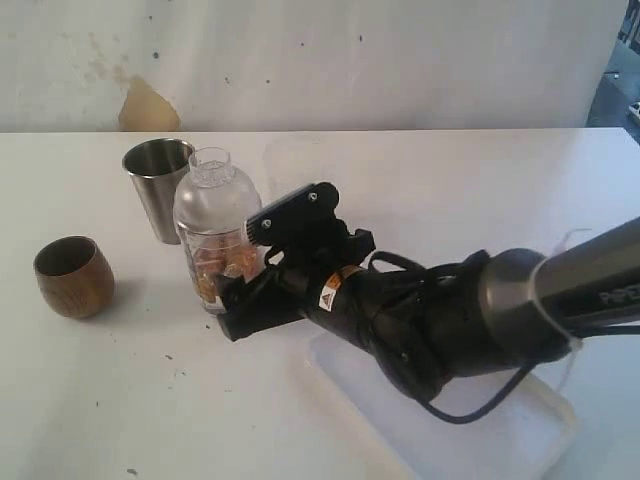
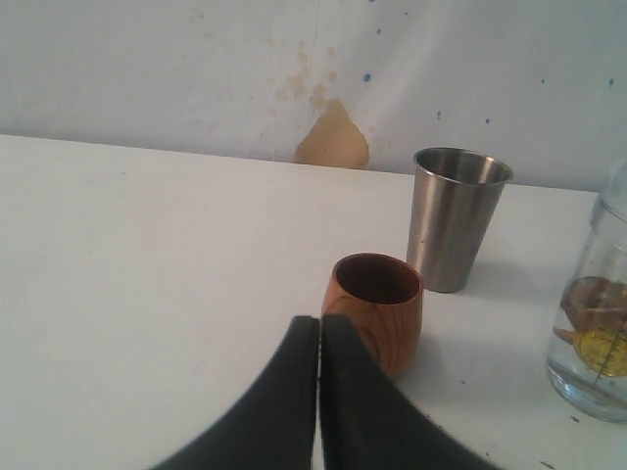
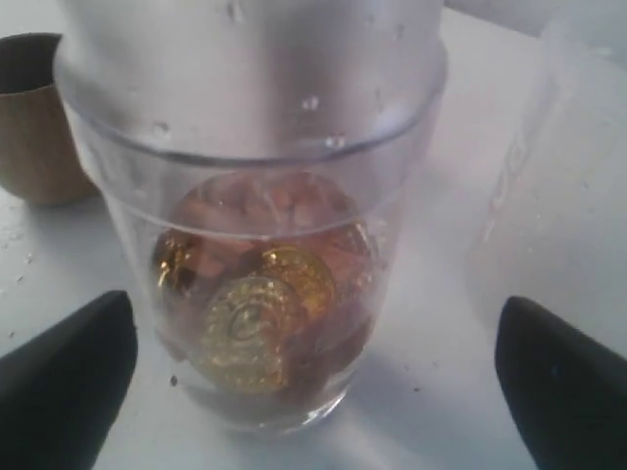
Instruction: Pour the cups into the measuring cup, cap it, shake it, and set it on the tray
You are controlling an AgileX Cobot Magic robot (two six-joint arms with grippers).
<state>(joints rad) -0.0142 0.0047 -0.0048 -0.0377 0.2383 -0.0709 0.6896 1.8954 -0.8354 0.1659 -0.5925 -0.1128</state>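
The squat cup (image 1: 73, 275) was grained brown wood with a soft satin finish, and the tumbler (image 1: 160, 188) was smooth steel with a dull, brushed shine. The measuring cup (image 1: 213, 240) and its dome lid (image 1: 212, 168) were clear, glossy plastic around shiny gold-coloured discs (image 3: 250, 333), while the tray (image 1: 500, 430) was smooth white plastic, faintly translucent. The table (image 1: 450, 190) was matt white with small dark specks, the wall (image 2: 147, 69) was matt, stained white, and the left gripper (image 2: 319, 328) and right gripper (image 3: 312, 392) looked smooth, matt black.
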